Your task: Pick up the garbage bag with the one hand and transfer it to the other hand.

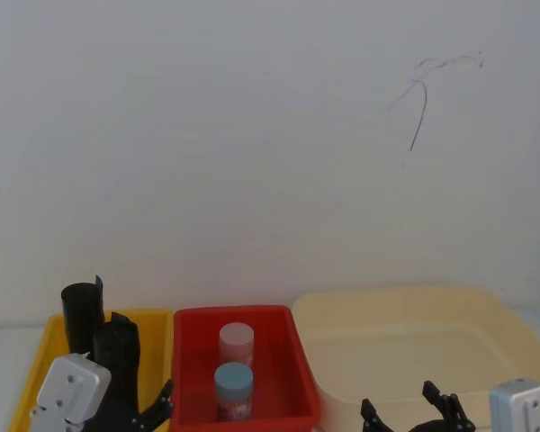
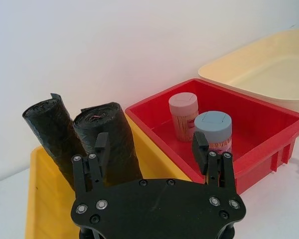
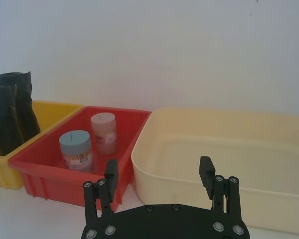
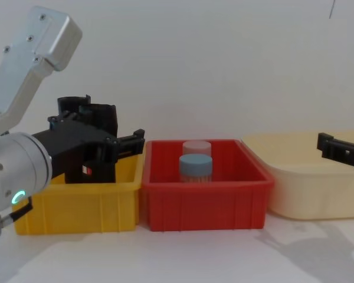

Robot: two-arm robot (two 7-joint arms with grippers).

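The garbage bag, a thick black roll, stands leaning in the yellow bin, and shows in the head view as the garbage bag. A slimmer black roll leans right behind it. My left gripper hovers open just before the thick roll; one finger overlaps the roll, the other reaches toward the red bin. In the chest view the left gripper sits over the yellow bin's right end. My right gripper hangs open in front of the cream tub, holding nothing.
A red bin in the middle holds a blue-lidded jar and a pink-lidded jar. A wide cream tub stands to its right. A white wall rises close behind all three containers.
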